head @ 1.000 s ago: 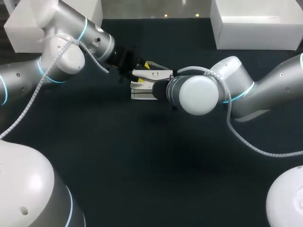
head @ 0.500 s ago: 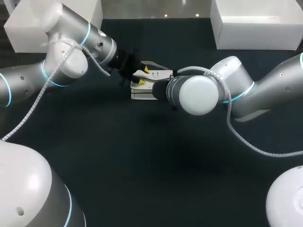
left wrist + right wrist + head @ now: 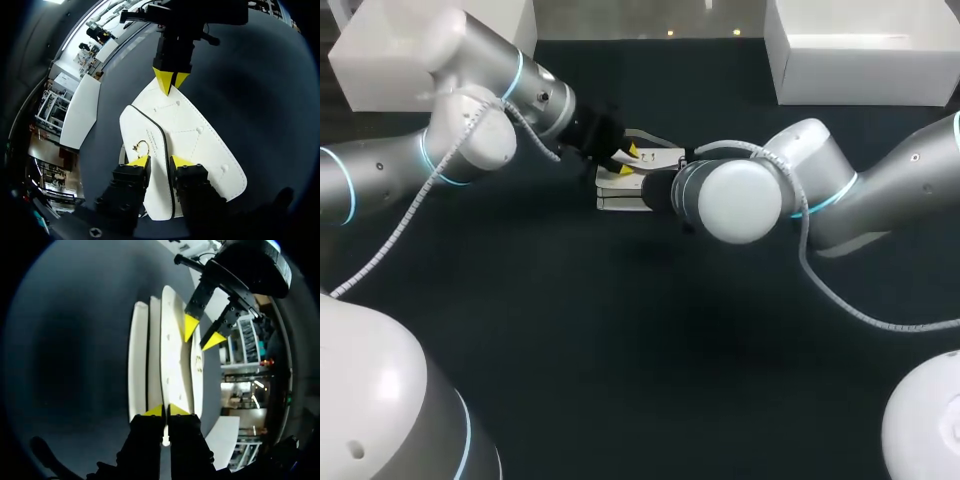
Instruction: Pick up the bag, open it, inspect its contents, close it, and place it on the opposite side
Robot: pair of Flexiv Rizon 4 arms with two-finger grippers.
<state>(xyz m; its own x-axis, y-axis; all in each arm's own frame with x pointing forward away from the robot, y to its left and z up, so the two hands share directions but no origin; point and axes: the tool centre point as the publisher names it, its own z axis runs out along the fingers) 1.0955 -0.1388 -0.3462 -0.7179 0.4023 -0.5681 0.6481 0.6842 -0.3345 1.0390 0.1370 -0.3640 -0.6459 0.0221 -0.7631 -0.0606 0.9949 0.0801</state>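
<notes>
The dark, matte worktop (image 3: 620, 350) fills the head view. A white rectangular box (image 3: 860, 55) stands at its far right corner and a second white box (image 3: 365, 75) at its far left corner.

The silver-grey left arm (image 3: 470, 130) comes in from the left and the silver-grey right arm (image 3: 740, 200) from the right. The two meet near the middle of the worktop's far half.

The flat white bag with a stitched flap (image 3: 620, 200) sits between the two arm ends. Whether it rests on the worktop or hangs just clear of it cannot be told.

The right jaws are closed on one end of the bag. Their yellow fingertips (image 3: 155, 411) press a thin white panel (image 3: 170, 350) from both sides.

The left jaws stand apart at the opposite end. Their yellow fingertips (image 3: 139, 161) sit on either side of the flap's black-trimmed edge (image 3: 160, 135), without clamping it.

A small gold ring clasp (image 3: 142, 146) lies on the flap just ahead of the left jaws.
</notes>
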